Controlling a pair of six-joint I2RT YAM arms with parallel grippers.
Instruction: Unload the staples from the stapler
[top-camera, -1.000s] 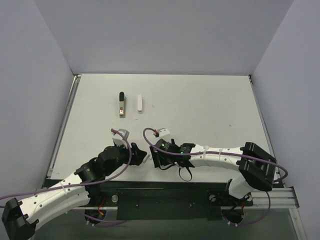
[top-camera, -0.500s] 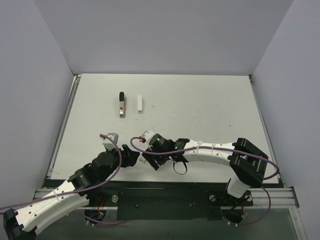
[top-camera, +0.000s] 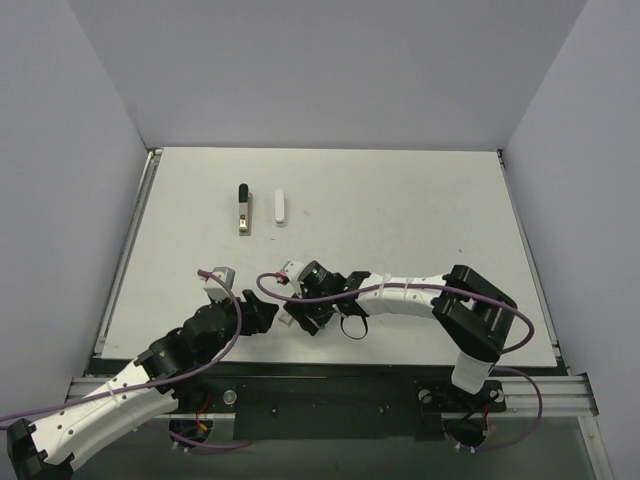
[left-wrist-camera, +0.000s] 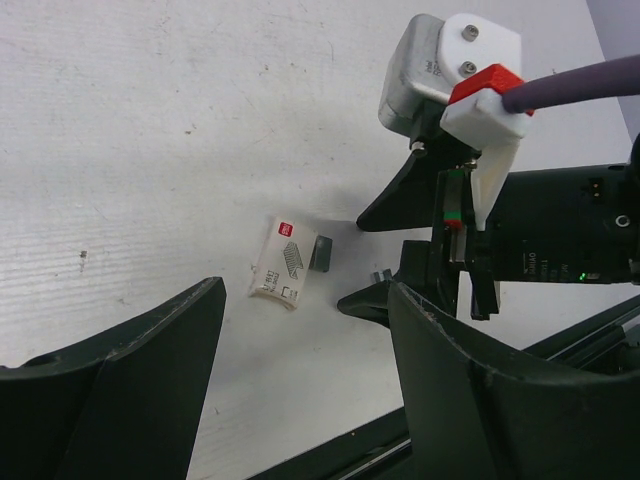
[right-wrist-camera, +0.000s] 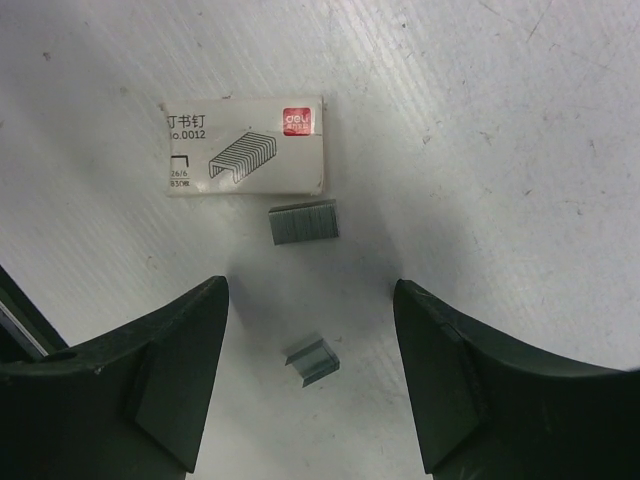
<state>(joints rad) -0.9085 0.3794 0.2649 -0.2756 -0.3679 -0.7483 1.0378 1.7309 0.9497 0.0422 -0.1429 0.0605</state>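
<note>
1. the black stapler (top-camera: 243, 207) lay at the upper left of the table (top-camera: 420, 210) in the top view, with a white bar (top-camera: 281, 207) just to its right, both well apart from the arms.
2. the left gripper (left-wrist-camera: 305, 298) and the right gripper (right-wrist-camera: 310, 290) sat close together at the bottom centre of that view.
3. the left claw was released, jaws wide, holding nothing.
4. the right claw was also released. a small staple piece (right-wrist-camera: 312, 359) lay loose on the table between its fingers.
5. in the right wrist view a staple box (right-wrist-camera: 245, 146) lay flat at upper left, with a grey staple strip (right-wrist-camera: 304, 222) just below it.
</note>
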